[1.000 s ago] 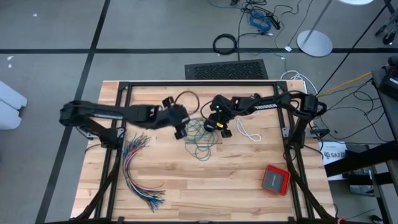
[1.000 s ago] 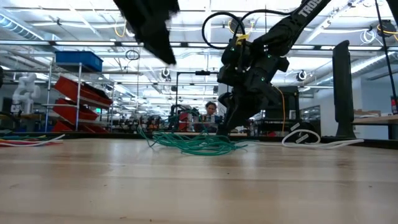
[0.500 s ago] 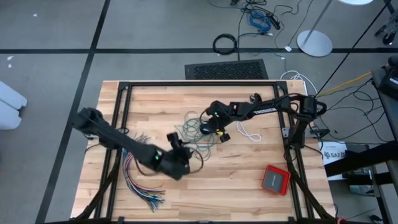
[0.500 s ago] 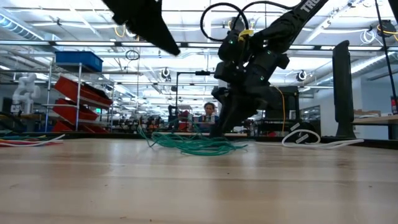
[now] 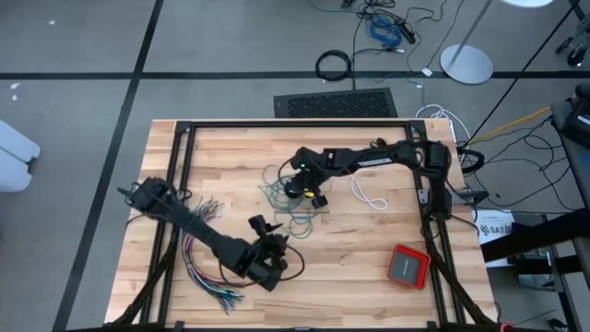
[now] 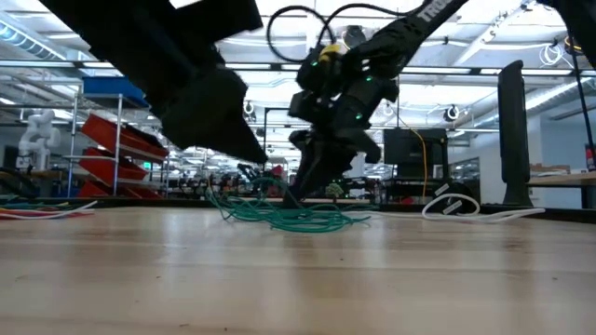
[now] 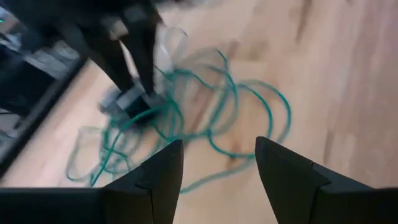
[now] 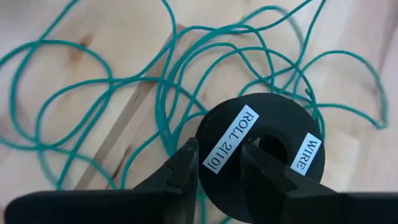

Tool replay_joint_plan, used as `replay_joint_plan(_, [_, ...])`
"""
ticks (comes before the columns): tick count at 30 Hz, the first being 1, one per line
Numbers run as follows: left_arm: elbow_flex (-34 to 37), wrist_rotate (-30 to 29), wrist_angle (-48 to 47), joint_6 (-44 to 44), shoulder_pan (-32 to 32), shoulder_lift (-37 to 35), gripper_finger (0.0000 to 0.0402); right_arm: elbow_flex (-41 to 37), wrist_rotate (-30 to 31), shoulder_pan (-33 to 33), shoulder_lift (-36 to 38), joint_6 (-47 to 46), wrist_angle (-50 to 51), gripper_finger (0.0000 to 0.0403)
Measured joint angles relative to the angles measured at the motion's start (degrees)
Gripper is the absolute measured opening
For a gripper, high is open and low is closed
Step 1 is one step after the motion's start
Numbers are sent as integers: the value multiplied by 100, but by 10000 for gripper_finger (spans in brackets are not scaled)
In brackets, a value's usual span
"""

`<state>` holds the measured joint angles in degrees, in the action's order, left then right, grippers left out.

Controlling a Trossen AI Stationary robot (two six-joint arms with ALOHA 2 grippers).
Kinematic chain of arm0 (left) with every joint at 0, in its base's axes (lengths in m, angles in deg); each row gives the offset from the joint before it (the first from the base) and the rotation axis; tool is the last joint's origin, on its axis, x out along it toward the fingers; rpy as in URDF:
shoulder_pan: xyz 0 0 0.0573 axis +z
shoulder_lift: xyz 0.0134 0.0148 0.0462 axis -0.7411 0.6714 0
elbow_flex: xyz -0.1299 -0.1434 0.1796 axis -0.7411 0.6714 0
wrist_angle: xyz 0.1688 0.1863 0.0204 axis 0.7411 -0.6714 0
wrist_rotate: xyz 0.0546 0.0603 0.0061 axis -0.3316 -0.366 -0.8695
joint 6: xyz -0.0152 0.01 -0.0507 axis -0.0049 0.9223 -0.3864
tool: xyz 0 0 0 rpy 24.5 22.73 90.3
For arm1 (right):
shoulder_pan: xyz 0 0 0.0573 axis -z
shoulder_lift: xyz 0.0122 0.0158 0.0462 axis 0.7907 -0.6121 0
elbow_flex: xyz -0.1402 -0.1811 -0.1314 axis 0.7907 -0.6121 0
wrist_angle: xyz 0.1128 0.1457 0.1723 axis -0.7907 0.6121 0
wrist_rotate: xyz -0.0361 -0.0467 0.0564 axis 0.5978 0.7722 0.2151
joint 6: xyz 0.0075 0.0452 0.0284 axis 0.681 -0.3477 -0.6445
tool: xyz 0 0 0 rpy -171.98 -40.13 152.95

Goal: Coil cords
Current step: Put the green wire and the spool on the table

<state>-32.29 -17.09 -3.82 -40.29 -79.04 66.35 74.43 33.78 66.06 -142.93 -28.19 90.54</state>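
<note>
Teal-green cord [image 5: 293,205]: from above, we are seeing it lying in loose tangled loops mid-table, right gripper [image 5: 309,195] over it, left gripper [image 5: 274,254] nearer the front. Left wrist: fingers [image 7: 155,180] standing spread, empty. Right wrist: fingers [image 8: 184,167] straddling the rim of a black spool [image 8: 261,155], though we cannot tell the grip. We are judging the cord light, limp, springy; best pinched at one strand.

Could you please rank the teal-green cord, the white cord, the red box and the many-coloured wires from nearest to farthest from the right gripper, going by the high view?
From the right gripper:
1. Teal-green cord, directly under it at mid-table.
2. White cord, toward the right arm's base.
3. Many-coloured wires, on the left side.
4. Red box, near the right front corner.
</note>
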Motion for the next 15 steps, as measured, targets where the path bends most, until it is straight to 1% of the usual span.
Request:
replay_joint_plan(3, [0,-549,-6,-45,-108,-3,208,354,-22,2,-280,17,180,94])
replay_joint_plan(5, [0,-757,-8,-48,-184,-17,208,632,-35,4,-463,28,330,93])
replay_joint_plan(8, [0,-826,-16,-52,-284,-23,208,1046,-26,29,-718,83,452,92])
replay_joint_plan(12, [0,-863,-90,-317,-351,-22,208,1516,-22,130,-1032,144,432,94])
replay_joint_plan(15, [0,-1053,-161,-512,-404,-22,208,1893,-1,228,-1240,144,516,96])
